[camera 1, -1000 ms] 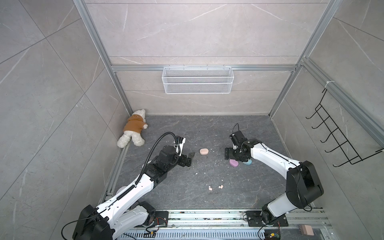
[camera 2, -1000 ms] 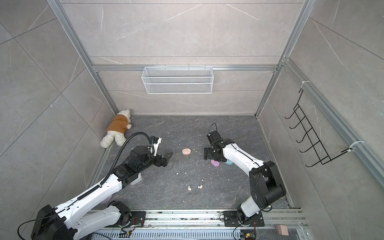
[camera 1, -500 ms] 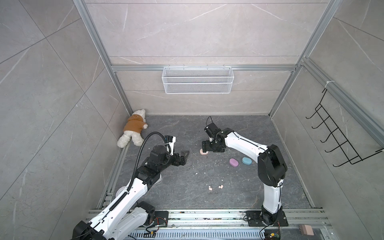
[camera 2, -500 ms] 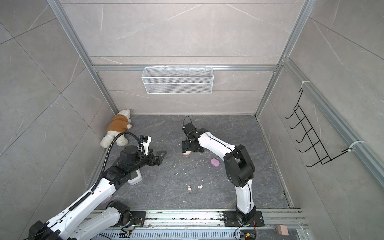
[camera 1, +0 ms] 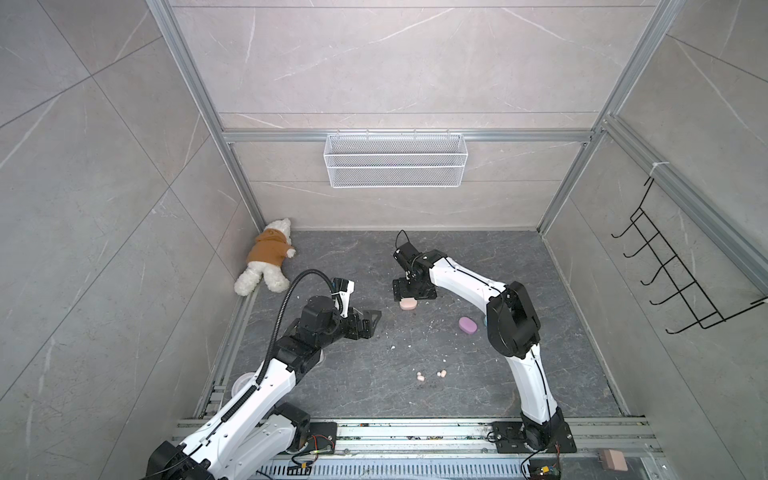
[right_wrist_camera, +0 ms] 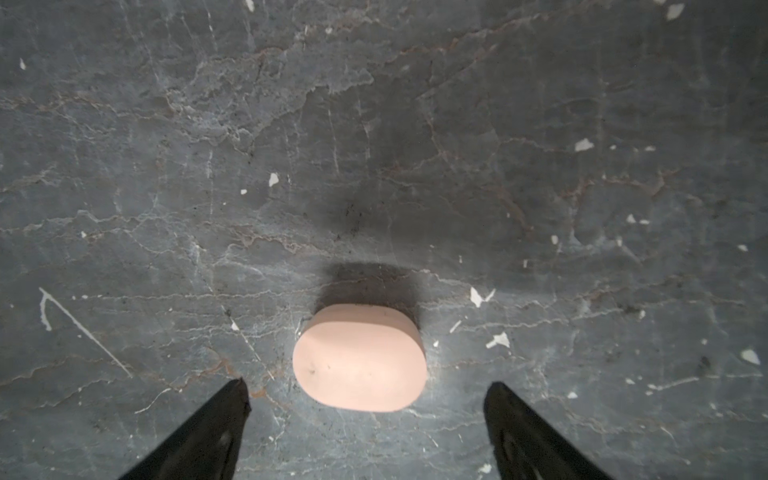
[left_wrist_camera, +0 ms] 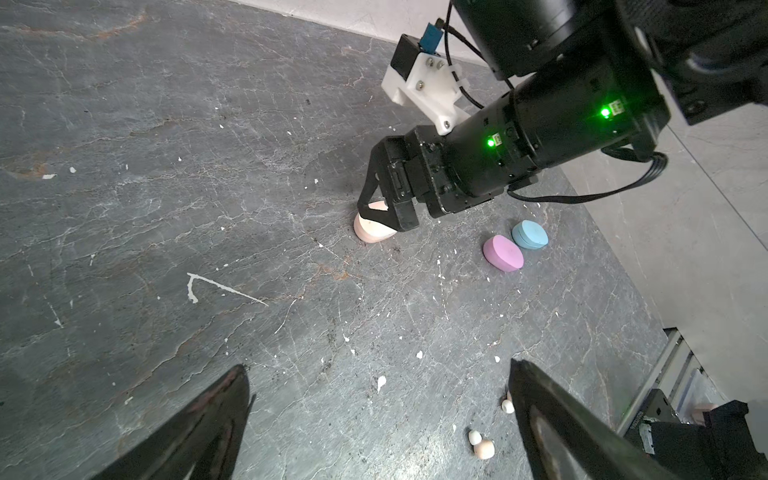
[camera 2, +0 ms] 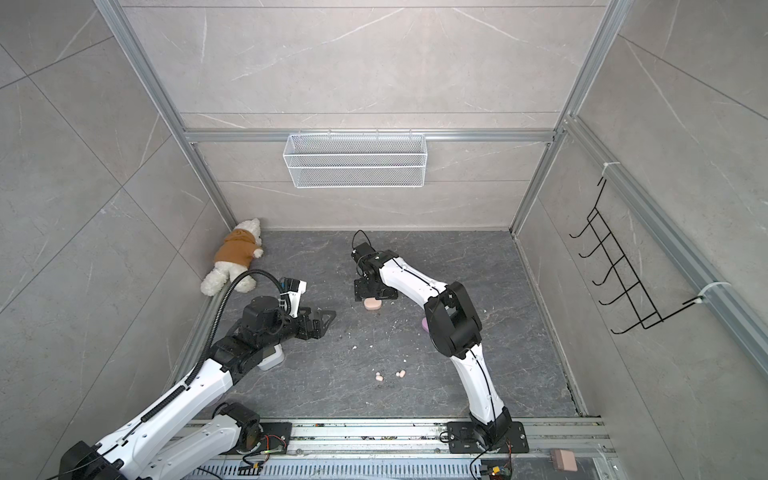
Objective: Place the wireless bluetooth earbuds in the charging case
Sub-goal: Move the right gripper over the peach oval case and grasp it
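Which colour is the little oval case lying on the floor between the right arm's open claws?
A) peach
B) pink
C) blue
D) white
A: the right wrist view shows the peach case between the spread fingertips of the right gripper; the pink case and blue case lie apart from it, untouched.

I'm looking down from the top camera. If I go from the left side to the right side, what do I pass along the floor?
teddy bear → left gripper → peach case → peach earbuds → pink case
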Controlling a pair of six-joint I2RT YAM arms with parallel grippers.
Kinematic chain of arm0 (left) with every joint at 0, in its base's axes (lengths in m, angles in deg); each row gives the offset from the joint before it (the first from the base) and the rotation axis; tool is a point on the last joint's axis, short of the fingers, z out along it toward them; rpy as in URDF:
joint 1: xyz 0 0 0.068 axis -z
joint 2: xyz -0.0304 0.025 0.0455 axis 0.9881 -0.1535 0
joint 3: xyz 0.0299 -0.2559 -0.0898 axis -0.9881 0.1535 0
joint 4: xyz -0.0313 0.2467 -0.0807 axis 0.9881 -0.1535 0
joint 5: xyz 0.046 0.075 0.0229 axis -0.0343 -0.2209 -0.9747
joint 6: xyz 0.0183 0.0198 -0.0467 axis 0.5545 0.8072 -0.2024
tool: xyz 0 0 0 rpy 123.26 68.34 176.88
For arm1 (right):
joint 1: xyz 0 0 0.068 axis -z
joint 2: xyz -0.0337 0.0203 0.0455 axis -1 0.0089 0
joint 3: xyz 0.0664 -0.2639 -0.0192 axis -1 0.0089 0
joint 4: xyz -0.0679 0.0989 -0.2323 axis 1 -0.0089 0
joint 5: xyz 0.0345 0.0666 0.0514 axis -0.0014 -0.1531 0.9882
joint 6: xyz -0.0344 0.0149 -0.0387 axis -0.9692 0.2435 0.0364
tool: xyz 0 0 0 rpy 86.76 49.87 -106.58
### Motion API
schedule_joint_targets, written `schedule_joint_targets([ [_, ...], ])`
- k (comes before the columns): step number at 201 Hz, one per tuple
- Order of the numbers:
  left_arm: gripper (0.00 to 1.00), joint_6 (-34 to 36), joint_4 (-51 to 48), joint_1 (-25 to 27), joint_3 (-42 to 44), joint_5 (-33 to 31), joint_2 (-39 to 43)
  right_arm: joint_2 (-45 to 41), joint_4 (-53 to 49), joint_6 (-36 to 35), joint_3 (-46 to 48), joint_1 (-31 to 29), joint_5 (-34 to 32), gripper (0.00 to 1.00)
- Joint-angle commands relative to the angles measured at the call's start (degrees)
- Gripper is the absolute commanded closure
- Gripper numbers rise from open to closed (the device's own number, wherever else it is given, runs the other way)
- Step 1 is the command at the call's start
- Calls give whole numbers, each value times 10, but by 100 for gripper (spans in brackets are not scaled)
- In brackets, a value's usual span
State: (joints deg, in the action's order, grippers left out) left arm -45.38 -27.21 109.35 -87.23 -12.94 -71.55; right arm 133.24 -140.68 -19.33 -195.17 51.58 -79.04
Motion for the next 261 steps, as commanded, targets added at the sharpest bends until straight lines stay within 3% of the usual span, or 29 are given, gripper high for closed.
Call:
schedule_joint_targets([
  [1,0,-5,14,-1,-13,18,4,36,-44,-18,-35,-4,-3,9],
  [96,0,-6,25,-1,-9,26,-5,61,-49,-26,-56,-5,3,25],
  [174,0,-8,28,-1,-8,32,-7,68,-56,-31,-59,-6,12,25],
  [261,0,-8,25,-1,-10,33,-9,60,-47,-29,-45,-7,20,34],
])
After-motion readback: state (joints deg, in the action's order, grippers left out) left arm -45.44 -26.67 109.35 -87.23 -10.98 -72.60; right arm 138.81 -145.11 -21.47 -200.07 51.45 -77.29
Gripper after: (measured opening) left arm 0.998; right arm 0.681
